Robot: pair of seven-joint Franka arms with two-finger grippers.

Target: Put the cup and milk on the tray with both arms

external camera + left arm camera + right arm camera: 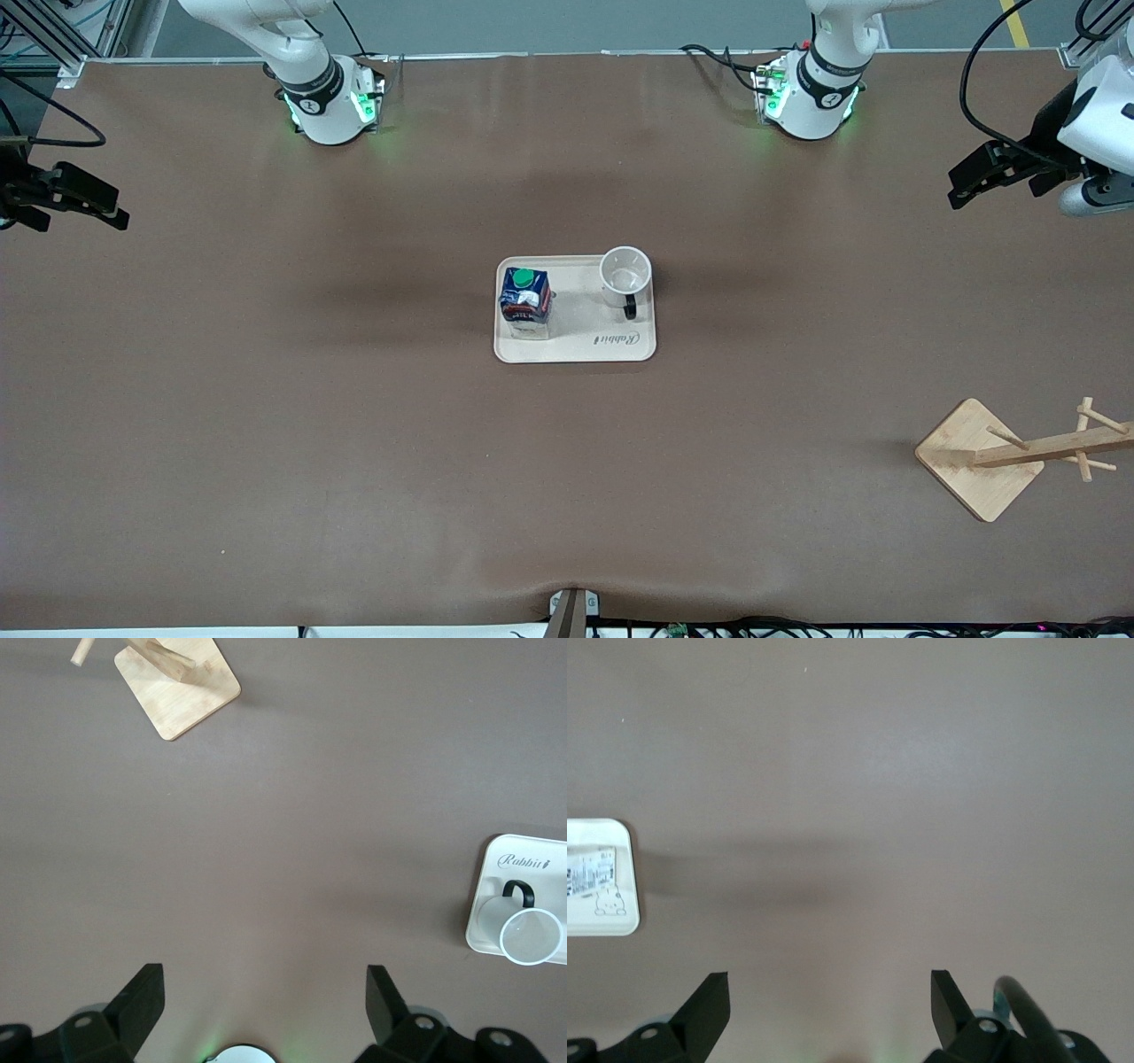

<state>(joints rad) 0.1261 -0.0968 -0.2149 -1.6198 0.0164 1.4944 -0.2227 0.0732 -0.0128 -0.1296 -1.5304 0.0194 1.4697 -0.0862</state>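
Front view – milk (525, 302), cup (626, 275) on tray (576, 347), wooden rack (1019, 456) apart, both jaws open.

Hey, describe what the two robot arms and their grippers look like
Both arms are white and jointed, each with a black band near its base and green lights glowing there. The left arm has black cables at its base. The left gripper and right gripper are black, each with two wedge-shaped fingers. A black cable loops beside the right gripper.

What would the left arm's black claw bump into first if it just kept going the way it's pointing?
Probably only the bare brown table: the open left gripper points down at it, the cream tray lying off its line.
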